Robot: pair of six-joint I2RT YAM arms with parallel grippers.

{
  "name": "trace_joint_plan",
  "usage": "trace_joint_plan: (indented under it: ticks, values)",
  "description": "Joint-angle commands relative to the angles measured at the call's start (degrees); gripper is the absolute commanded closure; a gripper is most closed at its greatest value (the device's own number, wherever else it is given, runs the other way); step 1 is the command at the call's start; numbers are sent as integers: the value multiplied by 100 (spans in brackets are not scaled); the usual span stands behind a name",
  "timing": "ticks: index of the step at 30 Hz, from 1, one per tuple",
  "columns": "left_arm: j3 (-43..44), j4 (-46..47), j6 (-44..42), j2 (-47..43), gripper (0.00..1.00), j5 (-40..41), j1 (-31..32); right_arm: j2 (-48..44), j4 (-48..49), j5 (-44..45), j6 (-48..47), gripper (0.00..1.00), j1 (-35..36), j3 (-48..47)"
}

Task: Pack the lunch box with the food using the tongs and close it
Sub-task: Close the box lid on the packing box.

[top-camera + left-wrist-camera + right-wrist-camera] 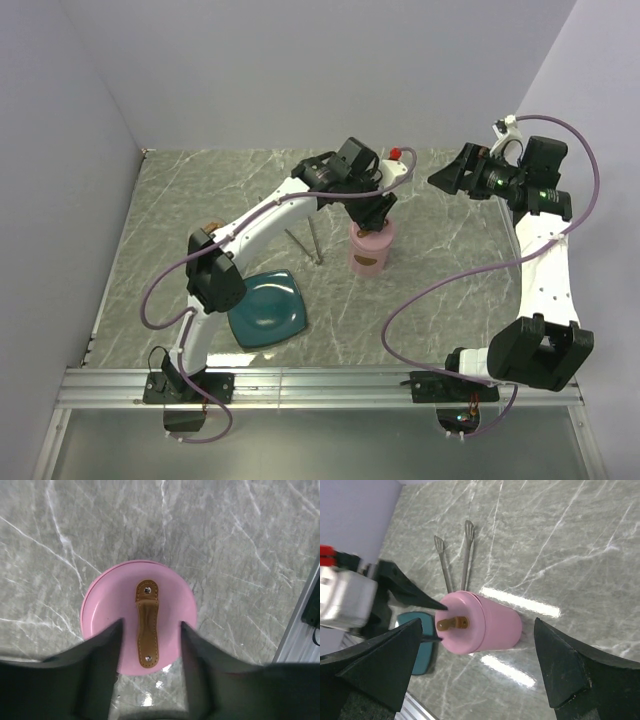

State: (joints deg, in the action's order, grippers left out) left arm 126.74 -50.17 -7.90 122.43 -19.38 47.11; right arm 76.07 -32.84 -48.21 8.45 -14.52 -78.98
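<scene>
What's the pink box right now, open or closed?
Closed: the lunch box stands upright with its lid seated on top, brown strap uppermost.

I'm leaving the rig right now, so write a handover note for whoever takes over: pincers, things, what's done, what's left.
Left pincer: open, over the box's lid, fingers either side of the brown strap, not gripping it.
Right pincer: open wide, empty, off to the box's right.
Box: upright mid-table, lid on.
Tongs: flat on the table left of the box, not held.
Plate: near left; the part that shows is bare.
Done: box looks closed. No food clearly in view, so it is probably packed, but the inside is hidden.
Left: check the lid sits down fully, then pull the arms clear.
</scene>
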Motion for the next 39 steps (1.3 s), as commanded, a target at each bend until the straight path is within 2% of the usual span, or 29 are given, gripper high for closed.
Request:
trace_joint_plan:
  ticks: [1,2,4,8,14,15,17,18,20,21,23,25,27,30,33,39]
  values:
    - [97,367,-106,-702,42,-172,-18,-22,-178,-31,-545,1,-42,-468]
    - [79,394,-98,-764,40,-189,-35,-14,-240,-14,-694,1,-42,-547]
    - [-8,508,-36,-965,24,-242,-123,56,-538,65,-1300,0,-42,-820]
    - [-193,649,192,-1291,15,-584,-386,372,-1355,-310,-2214,0,-68,-1505]
    - [-1159,1097,561,-2319,12,-1366,-1098,917,-2901,-953,-4523,0,2,-2463]
    - [-1395,1202,657,-2477,12,-1489,-1299,1014,-3539,-997,-5424,0,46,-2804]
    - [-1625,1290,702,-2960,12,-1788,-1467,1295,-4131,-823,-6281,0,361,-3131]
    - [-1913,1386,754,-3319,11,-1850,-1599,1366,-4612,-517,-7077,0,493,-3324]
    - [-2248,1475,755,-3672,11,-2016,-1696,1419,-4819,-156,-7697,0,994,-3282]
    - [-2615,1510,755,-3839,11,-2070,-1740,1384,-4872,3,-8257,0,1143,-3055]
    - [-3004,1668,755,-4358,11,-2105,-1907,1183,-4802,530,-8788,0,1670,-2668]
    - [-3549,1861,1115,-4797,11,-2237,-2170,911,-4496,933,-9500,0,2005,-1940]
    - [-3919,1958,1246,-5096,11,-2368,-2381,734,-3995,1497,-10087,5,2444,-1203]
    - [-4034,1941,1282,-5247,12,-2395,-2627,593,-3738,1674,-10546,7,2823,-786]
    - [-4008,1941,1449,-5273,12,-2492,-2856,960,-4045,1665,-10601,9,3156,-1039]
    - [-4139,2099,1599,-5326,12,-2747,-2909,1348,-4222,1718,-10574,16,3307,-1506]
